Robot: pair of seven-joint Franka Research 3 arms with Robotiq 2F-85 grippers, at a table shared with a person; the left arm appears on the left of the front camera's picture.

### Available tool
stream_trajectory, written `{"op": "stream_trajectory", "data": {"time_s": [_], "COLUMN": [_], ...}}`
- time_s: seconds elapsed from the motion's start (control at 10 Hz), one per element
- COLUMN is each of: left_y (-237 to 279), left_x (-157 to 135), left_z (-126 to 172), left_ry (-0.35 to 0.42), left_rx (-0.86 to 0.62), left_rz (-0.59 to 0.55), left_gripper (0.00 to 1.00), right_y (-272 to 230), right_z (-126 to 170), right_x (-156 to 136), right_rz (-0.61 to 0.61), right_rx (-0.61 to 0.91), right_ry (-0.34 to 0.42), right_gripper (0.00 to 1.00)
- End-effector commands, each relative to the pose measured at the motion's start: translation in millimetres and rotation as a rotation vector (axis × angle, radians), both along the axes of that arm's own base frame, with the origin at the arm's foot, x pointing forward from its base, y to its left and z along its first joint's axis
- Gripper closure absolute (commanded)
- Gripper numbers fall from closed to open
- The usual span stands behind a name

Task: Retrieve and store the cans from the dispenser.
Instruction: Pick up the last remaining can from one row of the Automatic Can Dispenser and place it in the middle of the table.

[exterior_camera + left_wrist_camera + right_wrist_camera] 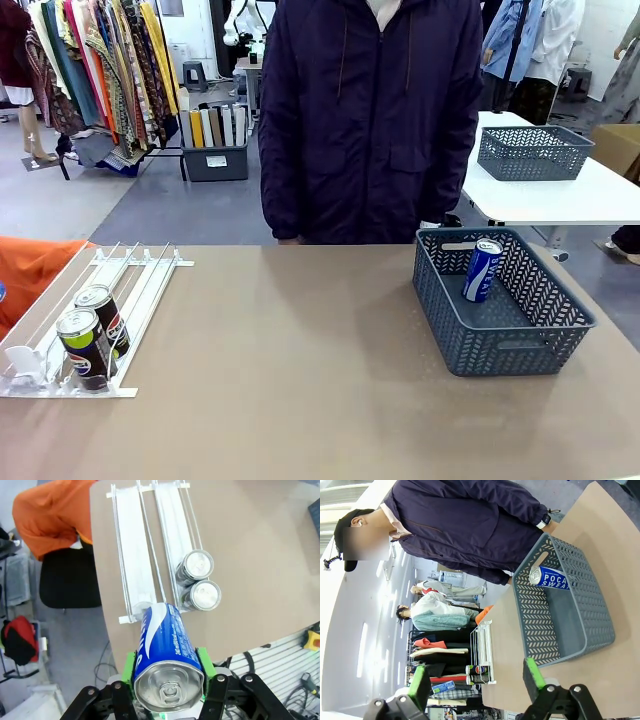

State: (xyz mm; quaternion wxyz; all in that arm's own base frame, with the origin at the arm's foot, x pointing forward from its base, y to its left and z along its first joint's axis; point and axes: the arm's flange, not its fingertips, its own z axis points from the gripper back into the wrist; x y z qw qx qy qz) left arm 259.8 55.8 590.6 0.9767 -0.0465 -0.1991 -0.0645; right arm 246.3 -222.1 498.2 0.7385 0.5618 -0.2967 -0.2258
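Storing cans from the dispenser (pixel 128 272), partway through. Showing one blue Pocari Sweat can (pixel 482 270) already leaning inside the dark grey basket (pixel 500 352) on the right side of the table (pixel 300 390). Clenching a second blue can (pixel 165 640) in the left gripper (pixel 168 667), green pads (pixel 130 667) pressing on both flanks, silver lid facing the wrist camera; hanging it above the stopper end of the dispenser, apparently clear of the rails. Leaving two more in one lane of the rack, touching each other at the low end: a nearer Pepsi can (pixel 85 348) and a farther Pepsi can (pixel 103 312), both upright. Holding the right gripper (pixel 475 674) released and empty, fingers spread wide, looking toward the basket from well apart. Sharing the table with a person (pixel 370 120) standing at the far edge, not visibly handling anything. Judging progress at roughly a quarter: one can stored, one in hand and needing carriage across the table to the basket, two awaiting pickup.
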Motion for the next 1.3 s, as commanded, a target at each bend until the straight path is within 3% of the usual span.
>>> {"op": "stream_trajectory", "data": {"time_s": [0.0, 0.1, 0.4, 0.6, 0.7, 0.9, 1.1, 1.2], "left_y": [1, -9, -107, -205, -247, -338, -420, -438], "left_x": [-2, 6, 62, 98, 113, 131, 131, 133], "left_z": [1, -2, 25, 21, 14, -20, -93, -120], "left_ry": [-0.006, 0.022, -0.048, -0.075, -0.071, -0.017, 0.024, 0.086], "left_rx": [-0.002, -0.028, 0.008, 0.129, 0.102, 0.078, 0.158, 0.111], "left_rz": [0.001, -0.039, 0.012, -0.100, -0.202, -0.371, -0.478, -0.531], "left_gripper": [1.00, 1.00, 1.00, 1.00, 1.00, 1.00, 1.00, 1.00], "right_y": [0, 0, 0, 0, 0, 0, 0, 0], "right_z": [1, 1, 1, 1, 1, 1, 1, 1], "right_x": [2, 2, 2, 2, 2, 2, 2, 2], "right_rz": [-0.003, -0.003, -0.003, -0.003, -0.003, -0.003, -0.003, -0.003], "right_rx": [0.005, 0.005, 0.005, 0.005, 0.005, 0.005, 0.005, 0.005], "right_ry": [-0.040, -0.040, -0.040, -0.040, -0.040, -0.040, -0.040, -0.040], "right_gripper": [0.00, 0.00, 0.00, 0.00, 0.00, 0.00, 0.00, 0.00]}}
